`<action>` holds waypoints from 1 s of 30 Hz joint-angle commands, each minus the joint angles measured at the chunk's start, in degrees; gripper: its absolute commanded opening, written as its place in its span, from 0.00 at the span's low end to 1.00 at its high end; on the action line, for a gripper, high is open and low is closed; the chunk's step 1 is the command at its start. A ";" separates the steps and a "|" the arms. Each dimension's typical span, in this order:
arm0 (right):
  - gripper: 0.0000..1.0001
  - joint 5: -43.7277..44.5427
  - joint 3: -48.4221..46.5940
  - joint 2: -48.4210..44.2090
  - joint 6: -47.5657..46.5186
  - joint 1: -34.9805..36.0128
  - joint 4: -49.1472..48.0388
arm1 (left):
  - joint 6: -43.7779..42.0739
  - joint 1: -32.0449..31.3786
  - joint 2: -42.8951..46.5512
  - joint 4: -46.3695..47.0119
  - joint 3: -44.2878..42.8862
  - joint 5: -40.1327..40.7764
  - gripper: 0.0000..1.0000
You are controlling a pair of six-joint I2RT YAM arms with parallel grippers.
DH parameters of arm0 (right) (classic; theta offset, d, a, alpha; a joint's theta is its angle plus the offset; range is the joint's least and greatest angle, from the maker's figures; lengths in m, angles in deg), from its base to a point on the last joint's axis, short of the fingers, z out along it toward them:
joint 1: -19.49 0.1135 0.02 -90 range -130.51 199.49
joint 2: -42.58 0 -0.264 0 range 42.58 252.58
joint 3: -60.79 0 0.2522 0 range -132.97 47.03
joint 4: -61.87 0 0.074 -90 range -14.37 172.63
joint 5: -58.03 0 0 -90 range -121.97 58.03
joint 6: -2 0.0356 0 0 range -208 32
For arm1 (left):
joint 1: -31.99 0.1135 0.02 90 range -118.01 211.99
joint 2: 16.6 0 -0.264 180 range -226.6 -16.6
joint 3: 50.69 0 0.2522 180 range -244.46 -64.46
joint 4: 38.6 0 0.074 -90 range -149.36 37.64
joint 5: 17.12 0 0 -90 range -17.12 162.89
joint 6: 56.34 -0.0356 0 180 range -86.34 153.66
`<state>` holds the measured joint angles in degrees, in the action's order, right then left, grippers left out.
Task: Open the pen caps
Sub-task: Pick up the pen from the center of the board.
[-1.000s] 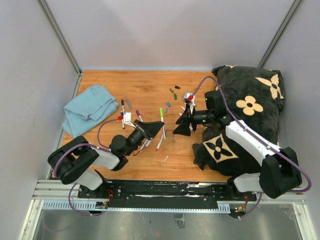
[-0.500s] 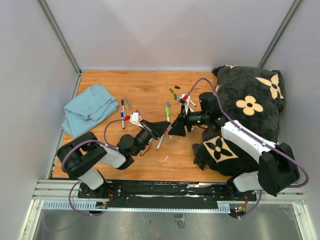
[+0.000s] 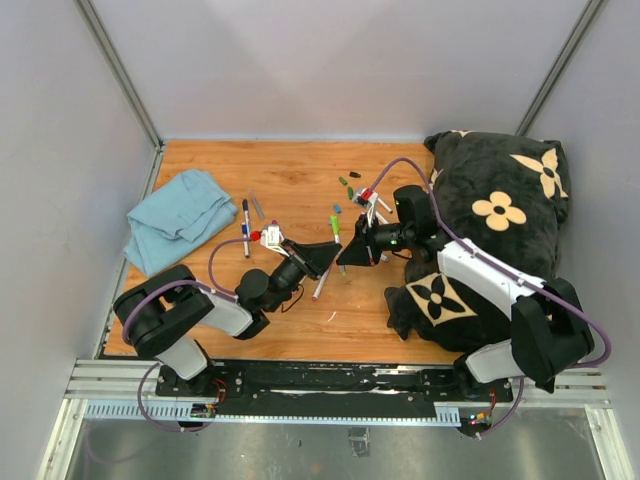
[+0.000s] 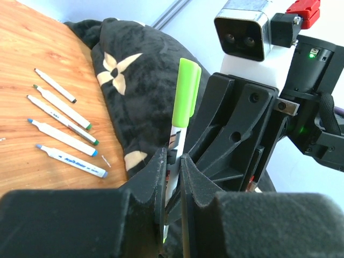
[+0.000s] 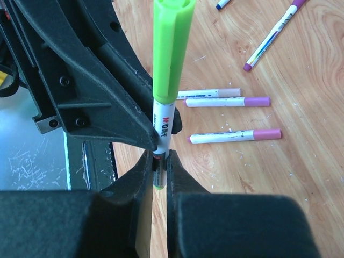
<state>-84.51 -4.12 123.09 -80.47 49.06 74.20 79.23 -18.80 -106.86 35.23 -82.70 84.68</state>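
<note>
Right gripper (image 5: 159,157): just snapped from spread to pinching green pen (image 5: 163,126), left of pillow (image 3: 500,210). Left gripper (image 4: 173,157) pinches same pen. Two-handed hold set. Green cap (image 5: 172,54) bare above both; pull-off not begun.

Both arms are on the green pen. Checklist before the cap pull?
1. left gripper shut on barrel: ok.
2. right gripper shut: ok.
3. right gripper on cap: not ok; it pinches the white barrel below the cap, beside the left gripper.
4. cap seated, not yet off: ok.
5. grippers clear of each other: cannot tell; they crowd together at the barrel.
</note>
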 commanded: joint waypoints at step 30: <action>0.01 -13.38 -9.95 1.31 -32.84 -5.66 28.94 | -8.65 13.87 32.35 -29.19 2.18 -38.99 0.97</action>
<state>-96.07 -11.97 123.66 -110.04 44.12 100.18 69.91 -6.41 -71.15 8.39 -76.77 55.69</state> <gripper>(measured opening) 0.092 0.974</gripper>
